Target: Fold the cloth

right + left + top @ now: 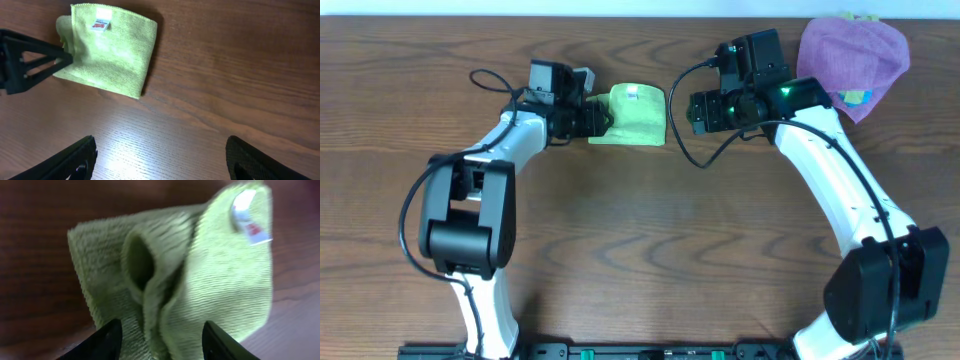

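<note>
- Currently the cloth [632, 118] lies on the table [640, 250] in the upper middle of the overhead frame. It is already doubled over, with its white tag [633, 93] at the top edge.
- It looks soft, light and limp, so it will probably sag and bunch. A pinch at a corner or along a free edge should serve best.
- Its longer side seems to run left to right across the frame. The rounded fold faces right and the bunched end faces left.
- The left tool [162, 330] brackets a raised ridge at that bunched end. It does not clamp the ridge yet.
- The right tool [161, 145] is spread wide and holds nothing. It hovers apart from the cloth, toward the right.
- A purple cloth [850, 58] sits at the upper right.
</note>
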